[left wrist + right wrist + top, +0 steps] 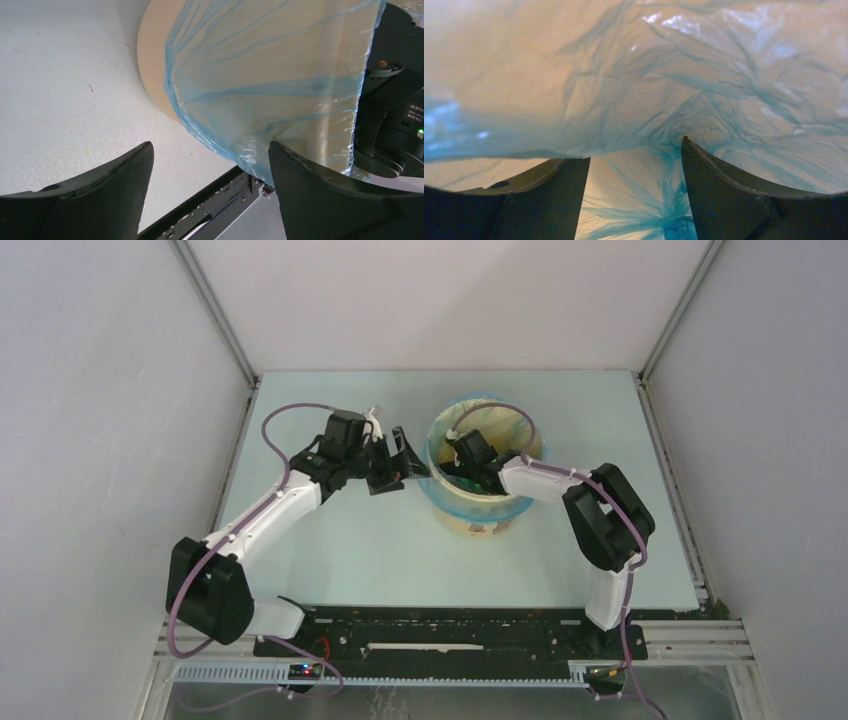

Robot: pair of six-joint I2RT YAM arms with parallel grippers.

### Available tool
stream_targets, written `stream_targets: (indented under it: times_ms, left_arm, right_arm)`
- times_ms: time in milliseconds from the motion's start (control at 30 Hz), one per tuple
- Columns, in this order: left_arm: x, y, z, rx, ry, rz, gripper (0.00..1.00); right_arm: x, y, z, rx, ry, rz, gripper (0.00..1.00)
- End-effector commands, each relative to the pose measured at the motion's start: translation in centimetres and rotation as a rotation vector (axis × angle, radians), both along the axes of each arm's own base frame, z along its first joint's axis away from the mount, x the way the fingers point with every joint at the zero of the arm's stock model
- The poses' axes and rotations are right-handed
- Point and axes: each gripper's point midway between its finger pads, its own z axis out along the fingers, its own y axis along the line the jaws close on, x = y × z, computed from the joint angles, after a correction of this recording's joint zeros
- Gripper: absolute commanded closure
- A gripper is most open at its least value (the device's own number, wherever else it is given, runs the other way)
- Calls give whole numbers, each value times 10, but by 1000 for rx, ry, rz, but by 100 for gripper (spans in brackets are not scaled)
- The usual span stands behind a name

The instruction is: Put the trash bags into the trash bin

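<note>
Bag (pixel 270 75) lines bin (pixel 152 60), upper centre, cuffed over near rim. Left gripper (pixel 210 150) apart outside; right gripper (pixel 634 150) apart inside. Likely near done.

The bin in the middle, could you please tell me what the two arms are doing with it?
The bag is draped in the bin, its edge folded over the rim. The right end effector is down inside, open, with film all around it. The left end effector sits open beside the bin's outer wall, next to the overhang, gripping nothing.
</note>
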Motion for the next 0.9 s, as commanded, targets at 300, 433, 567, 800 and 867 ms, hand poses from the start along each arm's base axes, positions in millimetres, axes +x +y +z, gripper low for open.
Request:
stream_targets:
  times_ms: [300, 433, 567, 800, 867]
  left_arm:
    - [-3, 2, -8, 22, -21, 0, 11]
    - [-6, 3, -19, 37, -3, -9, 13]
    - [-7, 3, -23, 42, 1, -12, 16]
    - [-8, 15, -10, 85, -52, 8, 13]
    - [-11, 21, -4, 108, -65, 20, 12]
  right_arm:
    - [13, 3, 81, 97, -111, -42, 21]
    - [12, -1, 108, 123, -125, -62, 21]
    - [14, -3, 124, 124, -147, -66, 21]
    - [17, -8, 188, 176, -231, -68, 21]
    - [12, -13, 211, 190, -255, -73, 21]
